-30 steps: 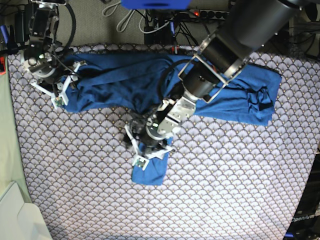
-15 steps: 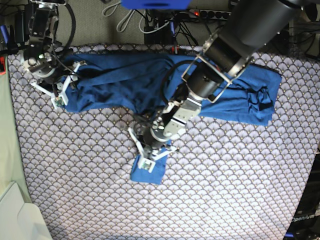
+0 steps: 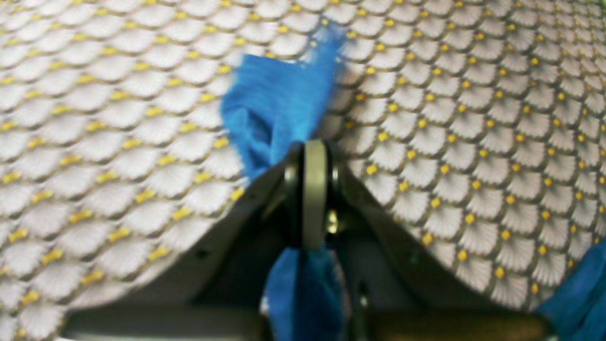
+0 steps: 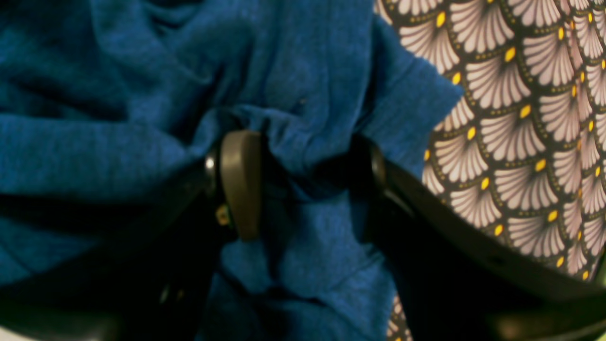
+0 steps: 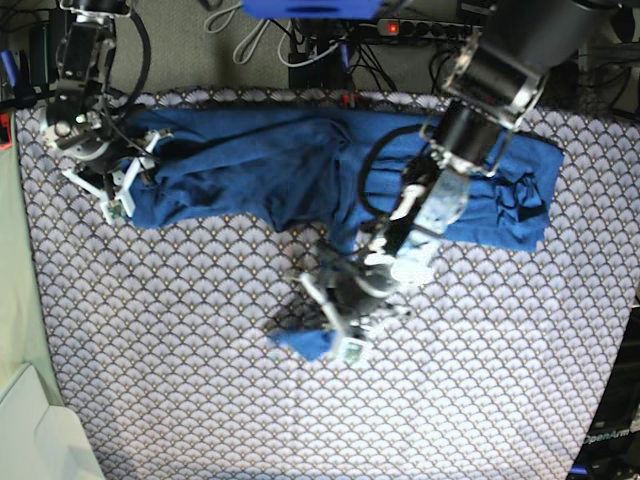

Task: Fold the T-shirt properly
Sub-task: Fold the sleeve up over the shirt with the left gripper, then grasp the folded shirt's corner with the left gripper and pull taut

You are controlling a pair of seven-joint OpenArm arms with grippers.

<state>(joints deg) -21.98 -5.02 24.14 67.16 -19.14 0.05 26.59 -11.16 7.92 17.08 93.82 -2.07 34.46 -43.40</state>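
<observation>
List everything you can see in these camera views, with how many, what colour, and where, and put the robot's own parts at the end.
Long-sleeved knit T-shirt: one, medium blue, spread crumpled across the far part of the table, one sleeve end pulled toward the table's middle.
Scallop-patterned table cover: one, purple-grey with small yellow dots, over the whole table.
Power strip: one, dark with a red light, behind the table's far edge.
Cables: several, pale and dark, behind the far edge.
Left gripper: one, shut on the T-shirt sleeve end, near the table's middle.
Right gripper: one, jaws apart with T-shirt fabric bunched between them, at the shirt's end on the base view's left.
</observation>
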